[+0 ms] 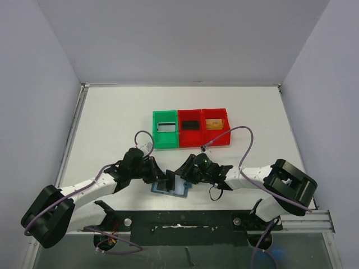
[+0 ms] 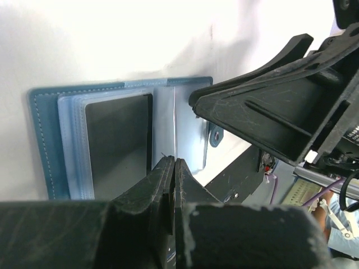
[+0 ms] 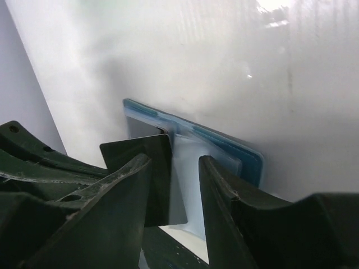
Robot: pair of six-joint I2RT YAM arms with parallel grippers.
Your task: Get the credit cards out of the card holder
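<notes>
At the card holder's (image 2: 42,145) edge the left pincer (image 2: 171,168) is shut; right pincer (image 3: 175,158) parted, half-hiding a dark credit card (image 3: 165,190), maybe touching.

White tabletop (image 1: 112,123) between plain pale-grey walls (image 1: 185,39)

Both arms reach inward from their mounts and meet low in front of them. The left arm (image 1: 84,193) stretches to the right, wrist tipped down. The left gripper (image 2: 171,168) is closed tight, its two fingers (image 2: 162,190) pressed flat together with no gap. The right arm (image 1: 252,178) stretches to the left, elbow bent. The right gripper (image 3: 175,165) points downward with its jaws parted — a clear gap shows between the tips. The two grippers sit close together — almost tip to tip.
</notes>
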